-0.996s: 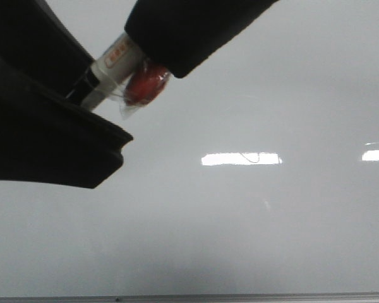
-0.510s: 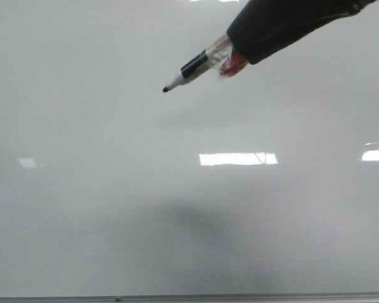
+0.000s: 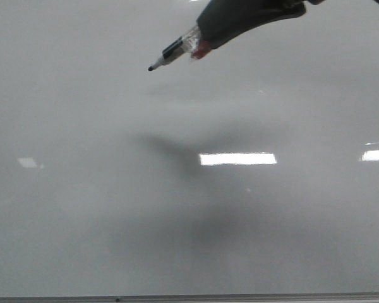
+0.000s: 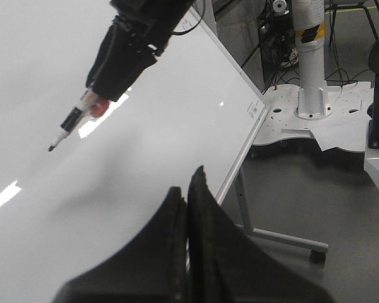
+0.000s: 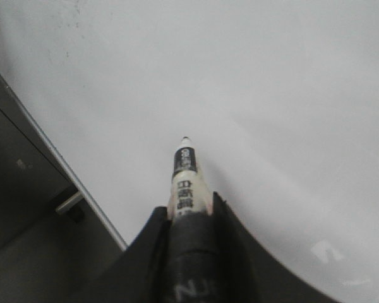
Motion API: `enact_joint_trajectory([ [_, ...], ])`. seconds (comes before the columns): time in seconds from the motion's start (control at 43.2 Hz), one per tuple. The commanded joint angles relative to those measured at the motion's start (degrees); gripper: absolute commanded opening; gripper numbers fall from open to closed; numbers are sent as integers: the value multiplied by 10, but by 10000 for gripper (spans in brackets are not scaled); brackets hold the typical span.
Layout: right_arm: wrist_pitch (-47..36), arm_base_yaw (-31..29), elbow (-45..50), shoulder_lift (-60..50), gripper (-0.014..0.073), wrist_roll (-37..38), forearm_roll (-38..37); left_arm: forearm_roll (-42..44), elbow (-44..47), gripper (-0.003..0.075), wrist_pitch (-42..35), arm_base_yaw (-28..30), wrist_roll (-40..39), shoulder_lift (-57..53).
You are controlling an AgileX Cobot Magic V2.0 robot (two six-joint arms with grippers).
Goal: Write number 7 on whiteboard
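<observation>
We see right tool (image 3: 199, 39) clamped on black-tipped white-barrel marker (image 3: 170, 53), tip poised over glossy pale grey whiteboard (image 3: 82, 221). Left tool (image 4: 187, 208) closed, empty, beside whiteboard frame.

Dim, soft grey light; the whiteboard (image 3: 82, 240) shows bright rectangular glare patches (overhead lamps mirrored) and blurred shadows.

**Whiteboard, no digit visible**

You are facing the whiteboard (image 3: 114, 208), a large glossy pale grey-white board filling the front view, with a thin grey frame edge along the bottom. Bright rectangular light reflections sit on its surface. From the left wrist view it (image 4: 177, 126) stands tilted on a metal stand.
</observation>
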Motion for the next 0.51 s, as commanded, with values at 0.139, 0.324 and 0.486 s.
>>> enact_joint_trajectory([
  [0.139, 2, -5, -141, 118, -69, -2, 26, -5, -15, -20, -43, -3, -5, 6],
  [0.324, -15, -7, -164, 153, -69, -2, 25, -5, -15, -20, -43, -3, -5, 6],
  [0.486, -24, -42, -141, 136, -69, -2, 25, -5, -13, -20, -43, -3, -5, 6],
])
